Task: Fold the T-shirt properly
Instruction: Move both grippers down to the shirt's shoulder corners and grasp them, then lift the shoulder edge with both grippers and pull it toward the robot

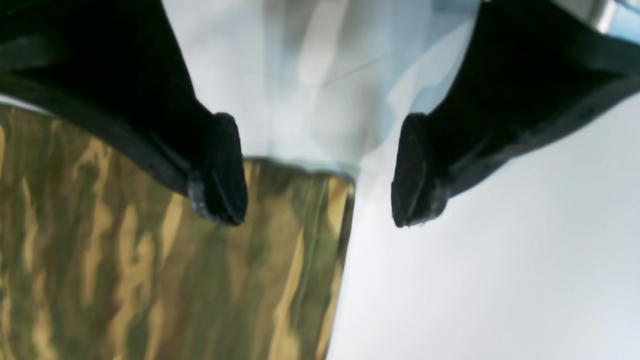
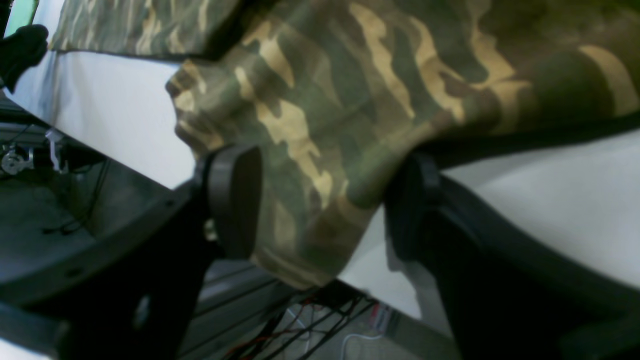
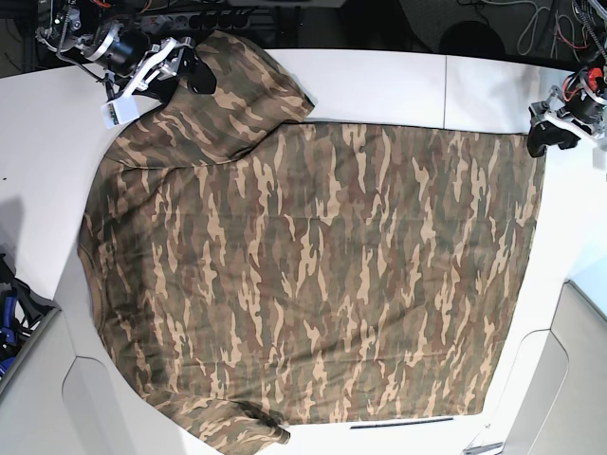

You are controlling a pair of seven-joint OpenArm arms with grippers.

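The camouflage T-shirt [image 3: 303,256] lies spread flat on the white table [image 3: 379,85]. One sleeve [image 3: 251,81] points to the far left and the other [image 3: 237,427] to the near left. My right gripper [image 3: 185,66] is at the far sleeve. In the right wrist view it [image 2: 325,205] is open, with the sleeve cloth [image 2: 310,130] draped between its fingers [image 2: 235,200] over the table edge. My left gripper [image 3: 542,137] hovers at the shirt's far right hem corner. In the left wrist view it [image 1: 320,172] is open and empty, just above that corner [image 1: 300,200].
The table's far edge runs right behind the sleeve, with cables and frame parts [image 2: 310,320] below it. Table panel seams [image 3: 446,90] cross the top. Blue items [image 3: 8,318] sit at the left edge. Bare table [image 1: 475,275] lies beside the hem corner.
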